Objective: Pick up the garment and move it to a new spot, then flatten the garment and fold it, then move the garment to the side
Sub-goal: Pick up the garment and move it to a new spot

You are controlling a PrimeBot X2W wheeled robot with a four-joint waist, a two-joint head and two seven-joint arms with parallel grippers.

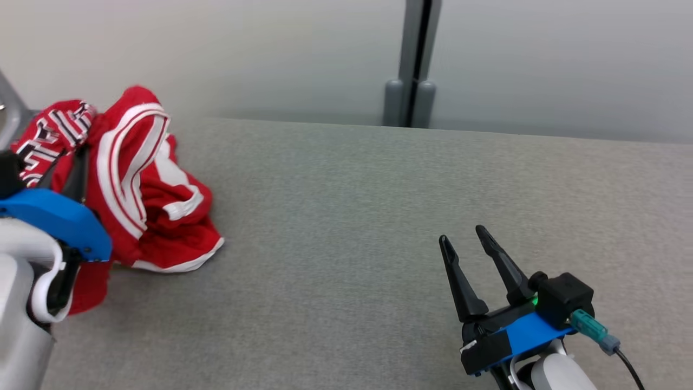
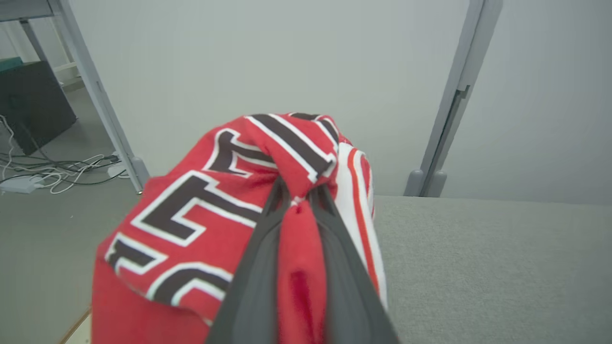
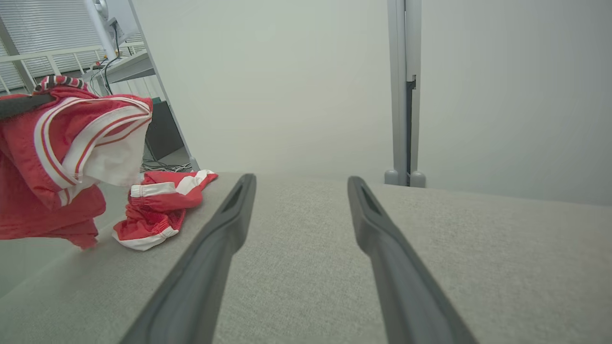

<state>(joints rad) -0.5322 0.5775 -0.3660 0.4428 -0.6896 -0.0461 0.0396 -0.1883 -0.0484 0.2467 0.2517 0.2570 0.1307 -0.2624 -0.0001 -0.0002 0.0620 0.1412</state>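
Fronting pale partition wall point(image 1: 270, 54), grey table point(image 1: 352, 216); left end effector point(image 2: 299, 190) pinching garment point(image 1: 146, 206), right end effector point(image 1: 462, 234) wide, empty.

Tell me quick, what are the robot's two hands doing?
Left gripper: shut on the red garment.
Right gripper: open, holding nothing.

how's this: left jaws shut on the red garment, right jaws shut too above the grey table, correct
Not quite. The right jaws are open, fingers spread well apart above the grey table, as the right wrist view shows. The left jaws are indeed shut on the red garment.
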